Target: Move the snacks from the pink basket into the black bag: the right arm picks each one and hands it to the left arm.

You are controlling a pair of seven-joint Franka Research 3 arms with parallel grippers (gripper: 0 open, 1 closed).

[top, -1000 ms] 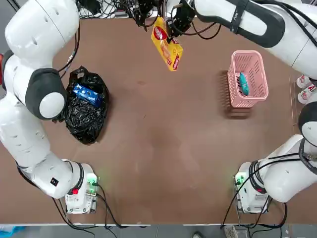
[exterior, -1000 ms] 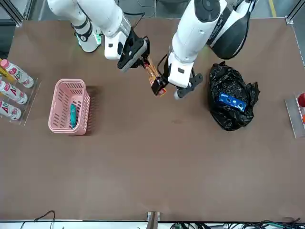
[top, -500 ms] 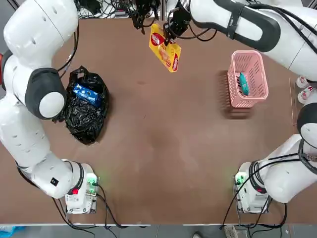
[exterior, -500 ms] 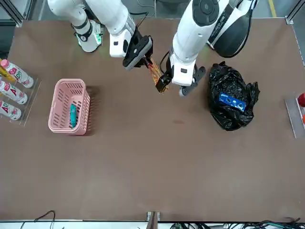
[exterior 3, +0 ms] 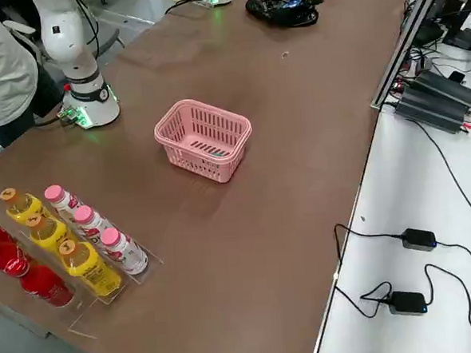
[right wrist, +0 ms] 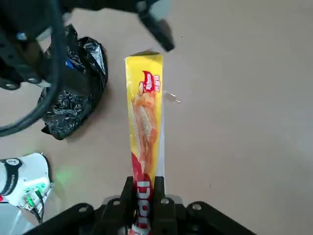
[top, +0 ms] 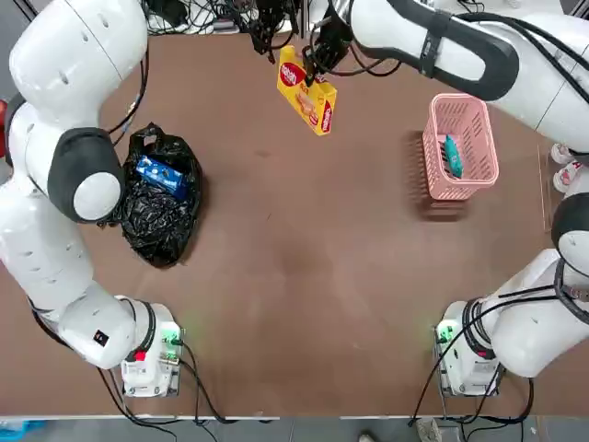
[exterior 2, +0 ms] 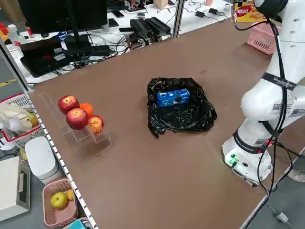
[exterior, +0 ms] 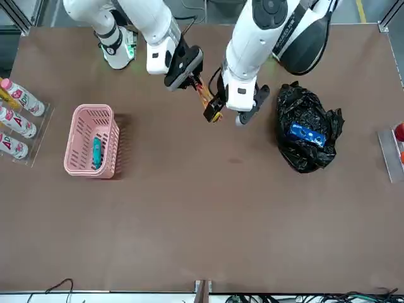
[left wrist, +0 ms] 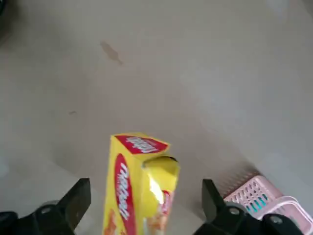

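Observation:
My right gripper [right wrist: 144, 188] is shut on one end of the yellow snack packet [right wrist: 145, 127] and holds it in the air over the table's far middle [top: 306, 89]. My left gripper [left wrist: 145, 190] is open. Its fingers [left wrist: 73, 203] stand on either side of the packet's free end [left wrist: 142, 181] without touching it. The two grippers meet in the front view, right gripper [exterior: 192, 79] and left gripper [exterior: 228, 115]. The black bag [top: 161, 207] lies on the left with the blue packet [top: 161, 175] in its mouth. The pink basket [top: 460, 175] on the right holds the teal packet [top: 452, 155].
Bottles [exterior 3: 64, 243] stand in a clear rack by the table's right edge, near the basket [exterior 3: 204, 138]. Fruit [exterior 2: 78, 114] sits on a clear stand at the left edge. A person [exterior 3: 1, 63] stands beside the right arm's base. Cables and power bricks lie beyond the far edge.
The right gripper has carried the yellow packet a little toward the left arm. The left gripper has stayed in place, and its open fingers still straddle the packet's end.

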